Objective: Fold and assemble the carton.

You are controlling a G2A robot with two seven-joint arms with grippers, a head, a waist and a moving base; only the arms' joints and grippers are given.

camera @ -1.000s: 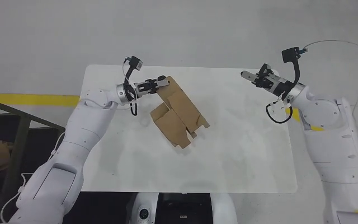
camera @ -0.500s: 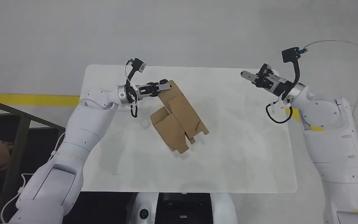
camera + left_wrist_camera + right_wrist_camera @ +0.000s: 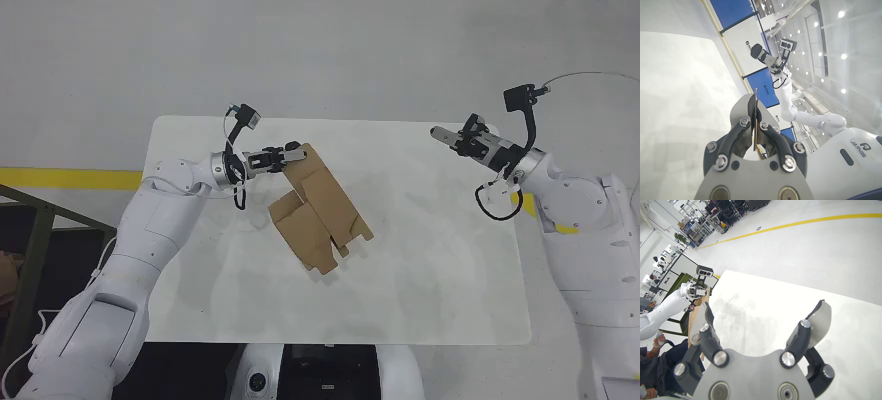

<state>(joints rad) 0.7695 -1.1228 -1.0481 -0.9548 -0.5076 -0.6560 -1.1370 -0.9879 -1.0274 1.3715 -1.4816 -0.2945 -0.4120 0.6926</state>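
- Top view: the carton (image 3: 318,212) was held partly folded above the table (image 3: 430,290), left of centre and toward the far edge, with its flaps loose and no box shape formed.
- The left gripper (image 3: 291,152) was clamped on the carton's far corner, while the rest of the board stuck out in the air above the tabletop. Judgement: holding one corner anchored the piece so that a panel could be raised or swung about that hold.
- The right gripper (image 3: 447,136) hung over the far right part of the table, well apart from the carton and holding nothing. Judgement: it was parked clear of the work, leaving the board free to turn.
- Judgement: the task was at an early stage, with the folds not yet set.
- Left wrist view: the left gripper (image 3: 754,106) had its jaws narrow, apart only by the thickness of the board. The carton (image 3: 754,136) was seen edge-on between the pads, its rim poking just past the fingertips. Judgement: a deep bite on the edge, rather than a tip pinch, suited a thin sheet that could slip or bend.
- Right wrist view: the right gripper (image 3: 763,305) had its fingers spread wide with nothing between them, and bare table (image 3: 772,291) lay beneath.
- The carton (image 3: 692,321) showed far across the table, just beside one finger in the picture. Judgement: the wide opening left this hand ready to take a flap once one was presented.
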